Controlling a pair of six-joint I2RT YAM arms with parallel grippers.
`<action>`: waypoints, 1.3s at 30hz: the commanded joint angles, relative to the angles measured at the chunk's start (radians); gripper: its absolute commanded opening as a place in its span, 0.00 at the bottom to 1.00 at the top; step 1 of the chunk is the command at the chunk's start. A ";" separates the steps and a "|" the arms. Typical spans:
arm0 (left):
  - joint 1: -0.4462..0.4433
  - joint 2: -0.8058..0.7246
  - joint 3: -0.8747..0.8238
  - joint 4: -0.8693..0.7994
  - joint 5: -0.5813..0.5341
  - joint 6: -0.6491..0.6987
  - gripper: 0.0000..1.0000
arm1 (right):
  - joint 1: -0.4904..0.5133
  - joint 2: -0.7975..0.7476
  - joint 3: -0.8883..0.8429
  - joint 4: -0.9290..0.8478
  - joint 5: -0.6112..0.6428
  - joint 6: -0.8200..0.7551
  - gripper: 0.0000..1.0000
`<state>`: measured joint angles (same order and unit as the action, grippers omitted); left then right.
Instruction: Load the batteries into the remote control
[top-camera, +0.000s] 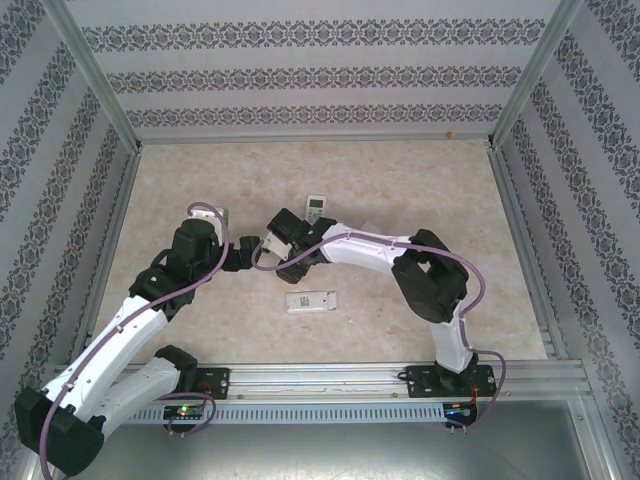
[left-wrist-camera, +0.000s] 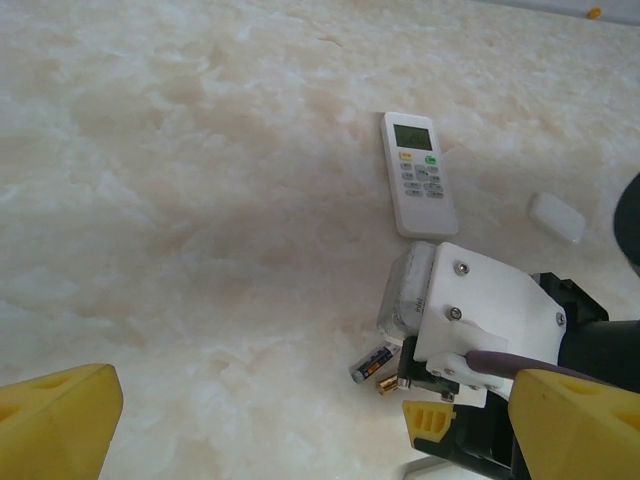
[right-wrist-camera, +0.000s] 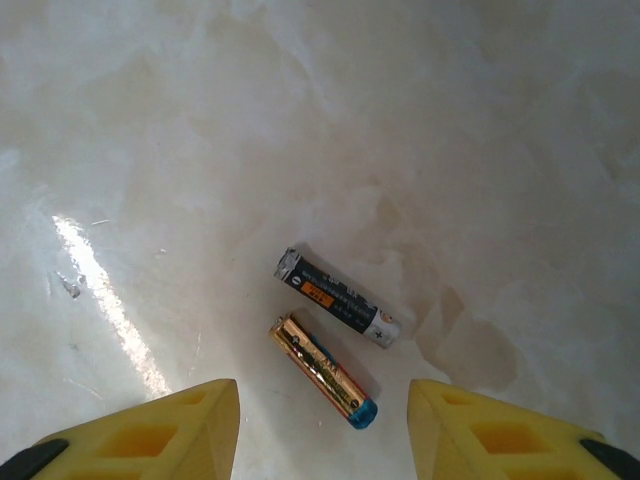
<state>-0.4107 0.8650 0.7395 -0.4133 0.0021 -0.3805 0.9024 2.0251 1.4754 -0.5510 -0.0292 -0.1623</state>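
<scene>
- Top view: I see the left gripper (top-camera: 243, 254) and the right gripper (top-camera: 276, 238) close together over the middle of the marbled table (top-camera: 400, 170). The display remote (top-camera: 315, 207) lies just beyond them. The plain white remote (top-camera: 312, 300) lies nearer the arm bases, apart from both grippers.
- Left wrist view: the left gripper's yellow fingers (left-wrist-camera: 55, 420) sit at opposite lower corners, spread wide and holding nothing. The right gripper stands low over the table ahead. Beside it lie the dark battery (left-wrist-camera: 371, 363) and the gold battery (left-wrist-camera: 388, 383), partly hidden by it. The display remote lies face up beyond, and a small white piece (left-wrist-camera: 556, 217) lies to its right.
- Right wrist view: the right gripper's fingers are spread with nothing between the pads. Both batteries lie flat on the table just ahead of the tips, side by side and slightly apart, slanting the same way. The dark battery has a black body, an orange label and light ends. The gold battery is coppery with a blue end.
</scene>
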 joint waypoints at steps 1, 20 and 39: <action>-0.015 -0.006 0.031 0.066 0.124 0.011 1.00 | 0.000 0.066 0.031 -0.048 0.008 0.015 0.48; -0.010 0.006 0.022 0.085 0.138 0.002 1.00 | 0.001 0.147 0.068 -0.104 0.017 -0.004 0.28; -0.008 -0.001 -0.036 0.167 0.250 -0.075 1.00 | -0.065 -0.383 -0.358 0.207 0.052 0.537 0.00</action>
<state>-0.4114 0.8722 0.7273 -0.3119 0.1883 -0.4168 0.8505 1.7515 1.2087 -0.4561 -0.0334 0.1078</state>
